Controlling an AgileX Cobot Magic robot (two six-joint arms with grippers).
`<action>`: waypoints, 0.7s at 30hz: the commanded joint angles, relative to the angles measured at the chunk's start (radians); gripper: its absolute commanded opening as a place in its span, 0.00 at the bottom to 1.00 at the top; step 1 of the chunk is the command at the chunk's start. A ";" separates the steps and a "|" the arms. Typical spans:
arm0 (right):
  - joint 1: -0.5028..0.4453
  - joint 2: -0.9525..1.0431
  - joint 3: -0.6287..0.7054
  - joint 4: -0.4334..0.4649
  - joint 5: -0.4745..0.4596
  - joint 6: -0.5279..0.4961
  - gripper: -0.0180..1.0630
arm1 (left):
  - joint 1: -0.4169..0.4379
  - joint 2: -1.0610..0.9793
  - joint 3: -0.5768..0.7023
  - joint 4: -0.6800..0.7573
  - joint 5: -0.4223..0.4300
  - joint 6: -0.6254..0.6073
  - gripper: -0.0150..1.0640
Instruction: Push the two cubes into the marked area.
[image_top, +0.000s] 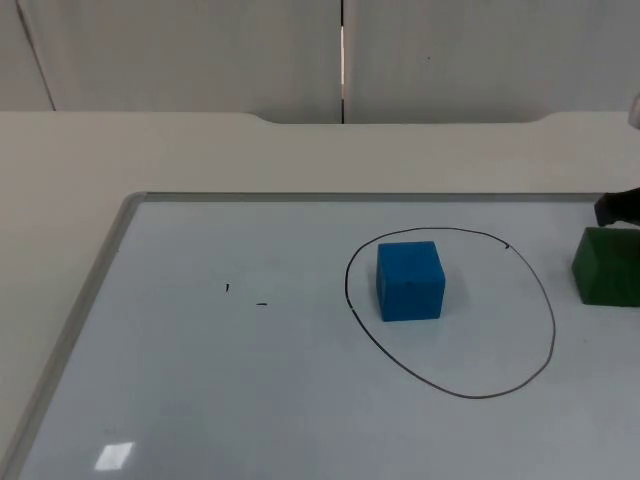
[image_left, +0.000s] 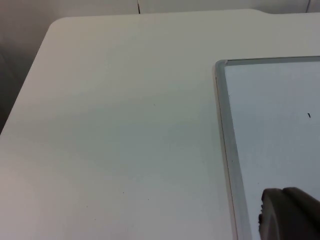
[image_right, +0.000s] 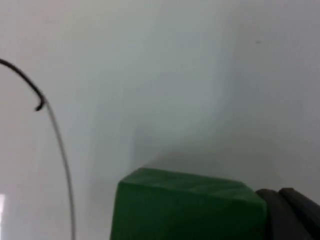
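A blue cube (image_top: 410, 281) stands inside the black hand-drawn oval (image_top: 553, 322) on the whiteboard, in its left part. A green cube (image_top: 608, 265) sits just outside the oval's right side, at the picture's right edge. My right gripper (image_top: 618, 208) is shut and sits right behind the green cube, at its far right corner. In the right wrist view the green cube (image_right: 187, 207) lies against the shut gripper (image_right: 287, 212), with the oval's line (image_right: 60, 145) beyond it. My left gripper (image_left: 290, 217) is shut, waiting over the whiteboard's left edge.
The whiteboard's metal frame (image_top: 110, 250) runs along the left and far sides; its corner (image_left: 222, 63) appears in the left wrist view. Two small black marks (image_top: 228, 289) lie on the board left of the oval. Bare white table surrounds the board.
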 joint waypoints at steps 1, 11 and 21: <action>0.011 -0.002 -0.004 0.003 -0.015 -0.005 0.02 | 0.003 -0.005 0.004 0.009 0.000 -0.002 0.01; 0.011 -0.002 -0.004 0.000 0.045 -0.001 0.02 | 0.003 -0.005 0.004 0.012 0.000 -0.002 0.01; 0.011 -0.002 -0.004 0.009 0.065 -0.001 0.02 | 0.003 -0.005 0.004 0.012 0.000 -0.002 0.01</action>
